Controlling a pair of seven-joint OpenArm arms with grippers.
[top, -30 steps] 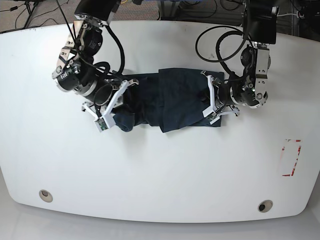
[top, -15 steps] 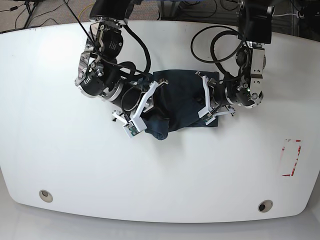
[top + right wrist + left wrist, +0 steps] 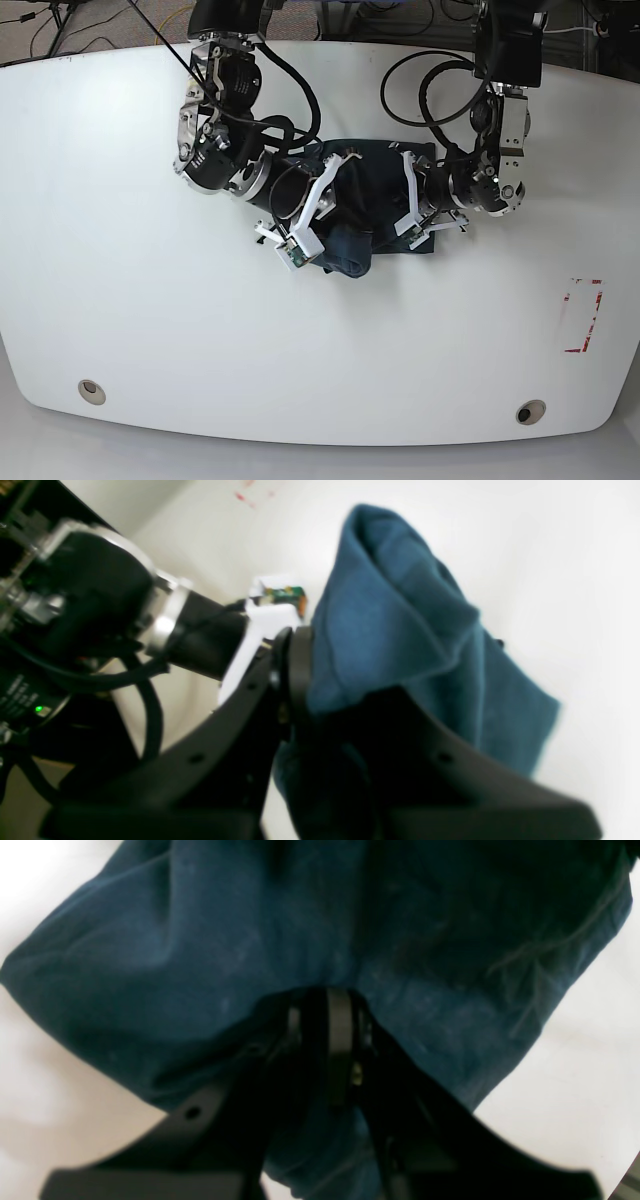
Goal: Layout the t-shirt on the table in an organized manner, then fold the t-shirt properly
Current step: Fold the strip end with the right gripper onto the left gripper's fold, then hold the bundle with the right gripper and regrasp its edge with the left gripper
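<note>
The dark navy t-shirt [image 3: 365, 215] lies bunched mid-frame, pinched by both the left gripper [image 3: 412, 205] and the right gripper [image 3: 325, 225].

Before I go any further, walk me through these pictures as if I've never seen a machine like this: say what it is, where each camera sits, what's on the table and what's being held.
This is a robot with two arms, each ending in a two-fingered clamp called a gripper. One picture looks down from above on the whole white table. The other two come from small cameras fixed on the wrists, looking out along the grippers, so the dark shapes low in those pictures are the grippers themselves.

The only cloth is a dark blue t-shirt, bunched between the arms. In the overhead picture the right gripper is on the left side and the left gripper on the right side. Both are shut on the t-shirt: each wrist picture shows cloth pinched at the fingertips.

Also on the table are two round holes near the front edge and a red-outlined mark.
</note>
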